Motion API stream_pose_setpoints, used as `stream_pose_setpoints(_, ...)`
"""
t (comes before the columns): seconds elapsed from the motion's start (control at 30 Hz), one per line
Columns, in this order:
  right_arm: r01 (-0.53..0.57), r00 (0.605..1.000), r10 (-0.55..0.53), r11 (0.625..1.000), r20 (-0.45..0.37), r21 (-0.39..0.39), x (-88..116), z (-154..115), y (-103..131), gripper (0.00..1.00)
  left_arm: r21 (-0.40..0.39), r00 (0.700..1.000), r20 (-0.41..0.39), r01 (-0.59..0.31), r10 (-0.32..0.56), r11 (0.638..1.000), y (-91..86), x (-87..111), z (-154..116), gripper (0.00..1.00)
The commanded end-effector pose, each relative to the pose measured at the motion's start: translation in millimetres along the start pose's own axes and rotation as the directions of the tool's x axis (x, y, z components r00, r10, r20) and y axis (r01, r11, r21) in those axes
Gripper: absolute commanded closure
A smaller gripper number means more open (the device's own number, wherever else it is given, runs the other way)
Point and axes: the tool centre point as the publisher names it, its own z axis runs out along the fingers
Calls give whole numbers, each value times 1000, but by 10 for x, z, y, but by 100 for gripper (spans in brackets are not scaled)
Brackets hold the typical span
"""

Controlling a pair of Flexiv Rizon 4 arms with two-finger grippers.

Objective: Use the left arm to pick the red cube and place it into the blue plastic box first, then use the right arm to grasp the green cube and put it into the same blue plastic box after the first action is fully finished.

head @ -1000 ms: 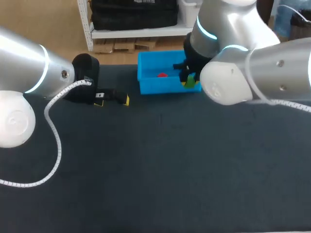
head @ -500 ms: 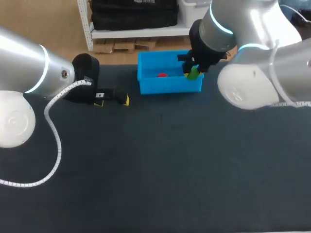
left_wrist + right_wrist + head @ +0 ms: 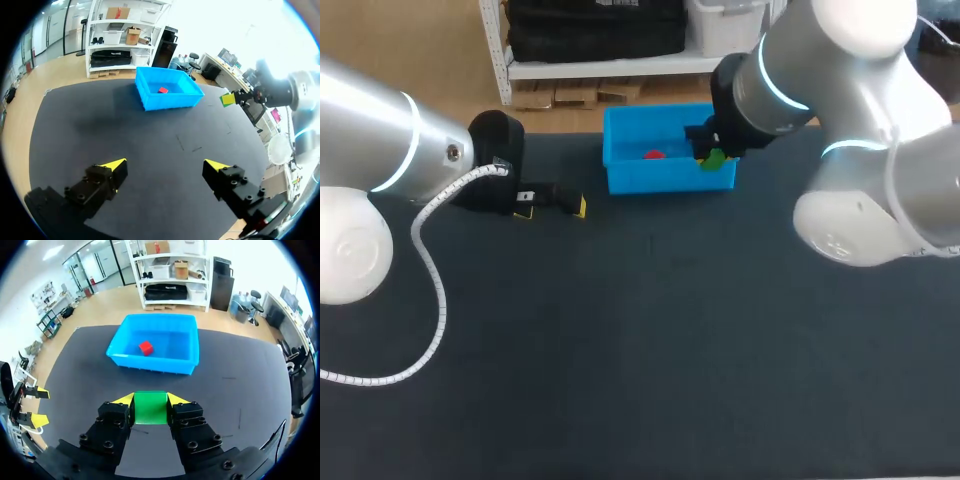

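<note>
Right arm's elbow has swung out toward 3 o'clock since a second ago. Right gripper [image 3: 150, 399] has barely shifted and is clamped on the green cube [image 3: 714, 158] over the 3 o'clock end of the blue plastic box [image 3: 620, 182]. Red cube [image 3: 654, 154] lies inside, at 9 o'clock of the green one. Left gripper [image 3: 165, 165] is spread wide and empty, off the box's 9 o'clock side. Wrist view puts the box ahead of the fingers, so likely best to move inward, drop below the rim, and release clear of the red cube.

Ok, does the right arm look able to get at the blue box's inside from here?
Probably yes. The right gripper, shut on the green cube, has the blue box open-topped ahead, holding only the red cube toward one side. The left gripper sits well apart, open.
</note>
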Motion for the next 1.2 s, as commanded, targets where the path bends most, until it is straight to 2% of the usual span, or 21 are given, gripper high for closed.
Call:
stream_pose_setpoints(0.03, 0, 1000, 0, 1000, 29, 5, 0, 52, -1, 100, 9, 1000, 2, -2, 2, 1000, 19, 0, 0, 0)
stream_pose_setpoints(0.3, 5, 1000, -5, 1000, 15, 0, -138, 261, 28, 100, 9, 1000, 2, -2, 2, 1000, 19, 0, 0, 0)
stream_pose_setpoints(0.63, 11, 1000, -11, 1000, 17, -11, -475, 664, 26, 100, 9, 1000, 2, -2, 2, 1000, 19, 0, 0, 0)
stream_pose_setpoints(0.97, 11, 999, -11, 1000, 32, 4, -792, 1042, -13, 100, 9, 1000, 2, -2, 2, 1000, 19, 0, 0, 0)
stream_pose_setpoints(1.2, 28, 999, -30, 999, 40, 29, -907, 1267, -68, 100, 9, 1000, 2, -2, 2, 1000, 19, 0, 0, 0)
